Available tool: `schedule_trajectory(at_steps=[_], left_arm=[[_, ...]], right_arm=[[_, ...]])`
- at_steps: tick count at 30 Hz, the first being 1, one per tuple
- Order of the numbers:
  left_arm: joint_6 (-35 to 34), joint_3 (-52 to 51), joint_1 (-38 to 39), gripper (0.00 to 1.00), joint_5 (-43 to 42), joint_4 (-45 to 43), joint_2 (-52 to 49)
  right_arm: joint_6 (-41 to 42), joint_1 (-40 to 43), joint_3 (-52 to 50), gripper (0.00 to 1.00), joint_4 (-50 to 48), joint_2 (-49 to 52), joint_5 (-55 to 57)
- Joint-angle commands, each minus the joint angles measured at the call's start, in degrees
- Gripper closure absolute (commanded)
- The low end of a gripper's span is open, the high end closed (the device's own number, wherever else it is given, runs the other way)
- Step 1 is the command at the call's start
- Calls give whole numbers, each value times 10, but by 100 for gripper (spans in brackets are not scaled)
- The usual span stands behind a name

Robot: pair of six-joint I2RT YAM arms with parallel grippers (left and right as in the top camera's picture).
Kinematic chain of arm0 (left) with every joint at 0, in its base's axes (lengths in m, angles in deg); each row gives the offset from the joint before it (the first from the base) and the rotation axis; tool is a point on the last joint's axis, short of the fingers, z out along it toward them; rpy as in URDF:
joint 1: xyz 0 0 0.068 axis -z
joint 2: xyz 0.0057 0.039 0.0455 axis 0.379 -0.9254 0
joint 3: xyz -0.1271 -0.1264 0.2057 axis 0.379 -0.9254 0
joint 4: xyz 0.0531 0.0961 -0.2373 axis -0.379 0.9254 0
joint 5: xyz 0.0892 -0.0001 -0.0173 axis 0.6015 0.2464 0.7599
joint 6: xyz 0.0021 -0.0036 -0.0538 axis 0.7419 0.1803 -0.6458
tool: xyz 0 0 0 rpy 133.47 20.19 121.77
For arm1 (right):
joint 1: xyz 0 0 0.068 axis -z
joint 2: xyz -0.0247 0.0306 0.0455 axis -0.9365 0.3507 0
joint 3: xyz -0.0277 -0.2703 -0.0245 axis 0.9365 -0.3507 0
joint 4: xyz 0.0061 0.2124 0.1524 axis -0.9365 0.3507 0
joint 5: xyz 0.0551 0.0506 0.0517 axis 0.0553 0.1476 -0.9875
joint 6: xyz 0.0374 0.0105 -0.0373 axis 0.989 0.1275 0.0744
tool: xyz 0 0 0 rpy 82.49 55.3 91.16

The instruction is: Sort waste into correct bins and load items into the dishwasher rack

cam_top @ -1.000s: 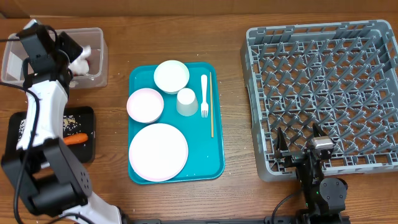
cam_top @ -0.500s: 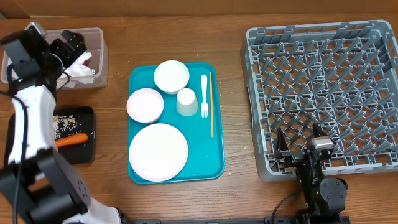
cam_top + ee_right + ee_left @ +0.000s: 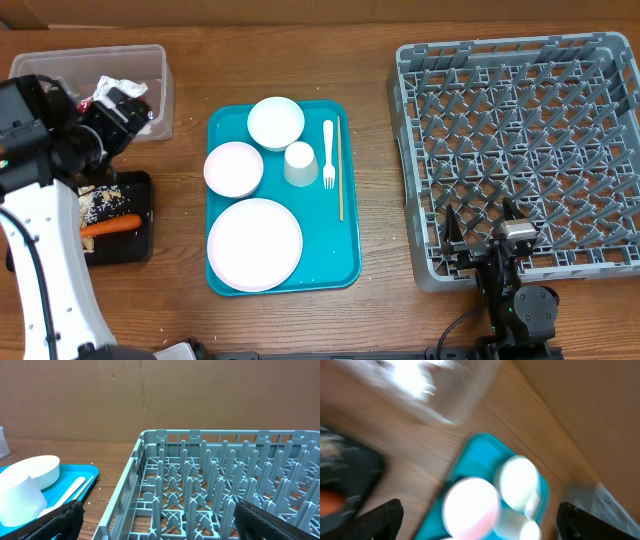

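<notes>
Overhead shows the carrot [image 3: 110,224] in the black tray [image 3: 135,246] and the napkins [image 3: 108,88] in the clear tub [image 3: 45,58], with the left gripper [image 3: 128,108] at the tub's corner. Its blurred wrist view shows jaws wide and empty. The plate [image 3: 254,243] lies on the teal tray [image 3: 330,252]. The right gripper [image 3: 481,225], jaws wide, faces the rack [image 3: 200,490].

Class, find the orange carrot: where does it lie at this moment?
In the overhead view the carrot lies in the black tray at the table's left side, just below the beige crumbs and left of the teal serving tray.
</notes>
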Motion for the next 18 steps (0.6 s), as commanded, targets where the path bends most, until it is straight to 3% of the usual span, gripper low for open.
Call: schedule_trajectory(at_steps=[1,8,13,18], left_arm=[[-96,2,-5,0,210,9,29],[-96,2,-3,0,212,12,24],[-96,2,-3,0,212,13,23],[-96,2,-3,0,212,14,23]], right_arm=[[0,1,-6,0,-3,-4,-3],[0,1,-6,0,-108,-4,-75],[0,1,-6,0,-110,-4,-75],[121,0,-6,0,-229,-4,-245]])
